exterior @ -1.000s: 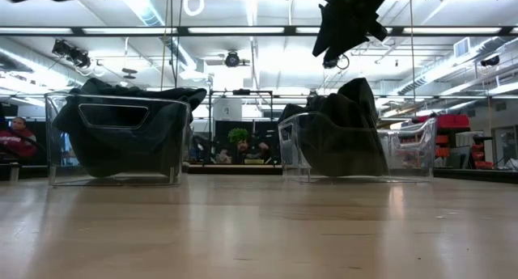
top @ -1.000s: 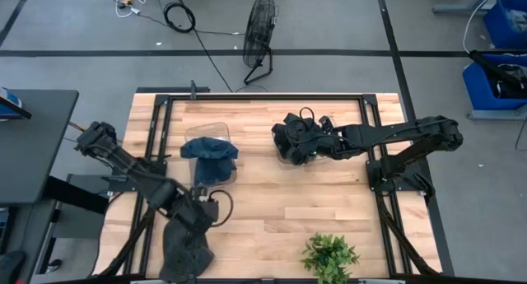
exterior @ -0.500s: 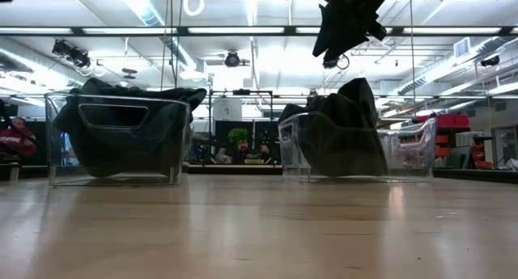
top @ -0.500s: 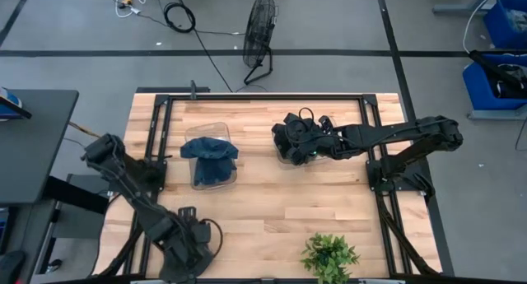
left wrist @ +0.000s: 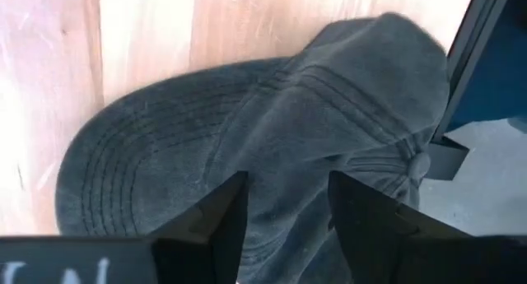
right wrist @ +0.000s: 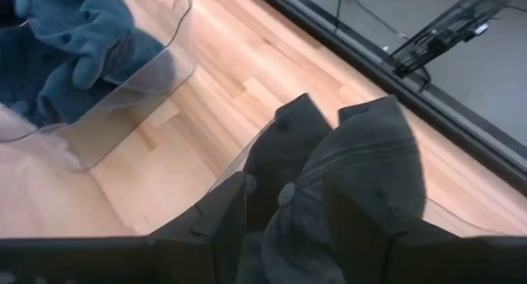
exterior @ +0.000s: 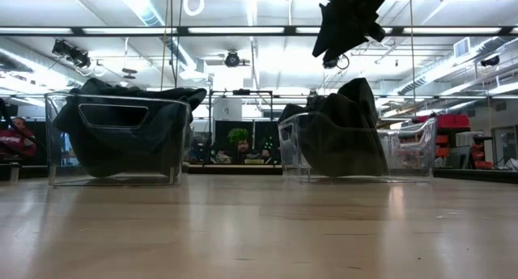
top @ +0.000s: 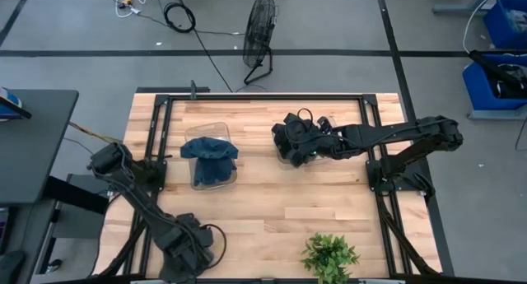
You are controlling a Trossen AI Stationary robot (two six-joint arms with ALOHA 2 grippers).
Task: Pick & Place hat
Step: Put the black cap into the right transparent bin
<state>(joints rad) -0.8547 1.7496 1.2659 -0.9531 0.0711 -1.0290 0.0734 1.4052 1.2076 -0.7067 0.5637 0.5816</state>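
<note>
left gripper [left wrist: 284, 214] at the table's near left corner, fingers spread over a dark hat [left wrist: 272, 136] lying on the wood, right gripper [top: 298, 142] above the right clear bin [exterior: 356, 145] of dark hats, part open and empty over a dark hat [right wrist: 346, 185]

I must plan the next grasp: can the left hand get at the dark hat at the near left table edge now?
Probably yes: the left hand is directly over the dark hat, fingers apart, nothing between them.
</note>
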